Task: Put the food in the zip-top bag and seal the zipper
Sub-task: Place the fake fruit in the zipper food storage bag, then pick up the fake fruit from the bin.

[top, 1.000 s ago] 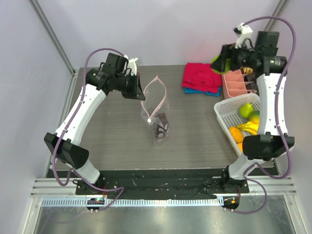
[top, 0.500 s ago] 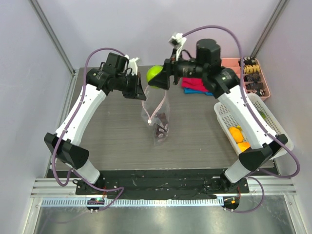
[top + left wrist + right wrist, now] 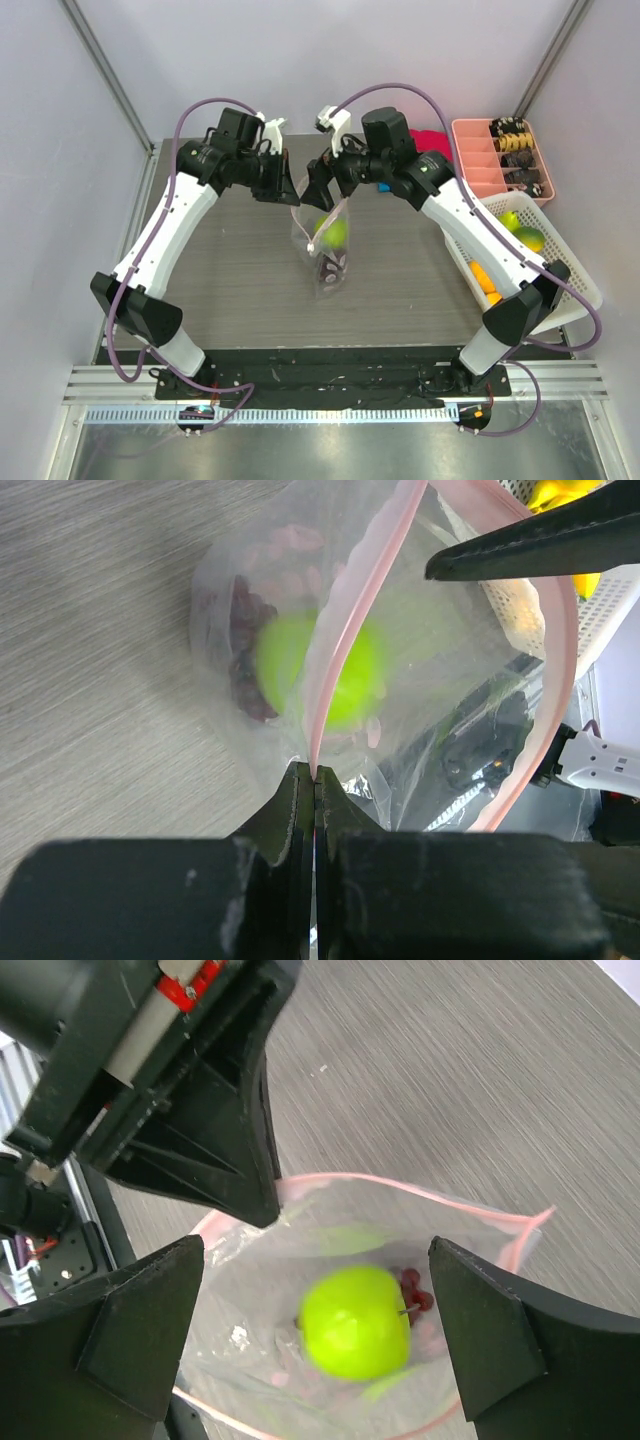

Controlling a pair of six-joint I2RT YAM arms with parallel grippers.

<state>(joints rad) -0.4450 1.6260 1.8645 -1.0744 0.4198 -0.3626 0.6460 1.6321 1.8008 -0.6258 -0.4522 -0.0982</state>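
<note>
The clear zip-top bag [image 3: 322, 240] stands in the middle of the table, its mouth open upward. My left gripper [image 3: 288, 192] is shut on the bag's pink zipper edge [image 3: 345, 660] and holds it up; the pinch shows in the left wrist view [image 3: 315, 772]. My right gripper [image 3: 322, 186] is open and empty just above the bag's mouth [image 3: 316, 1245]. A round green fruit [image 3: 354, 1322], blurred, is inside the bag below the open fingers, beside the dark purple grapes [image 3: 415, 1290]. It also shows through the plastic in the top view [image 3: 335, 233] and in the left wrist view [image 3: 285, 670].
A white mesh basket [image 3: 590, 292] at the right holds green fruits [image 3: 512, 222] and an orange [image 3: 482, 275]. A pink compartment tray [image 3: 480, 152] and a red cloth [image 3: 432, 140] lie at the back right. The left gripper's body [image 3: 200, 1130] is close to the right gripper.
My right arm swung left from over the basket to above the bag while carrying the green fruit. Its fingers opened, and the fruit is now inside the bag. The left arm held still.
</note>
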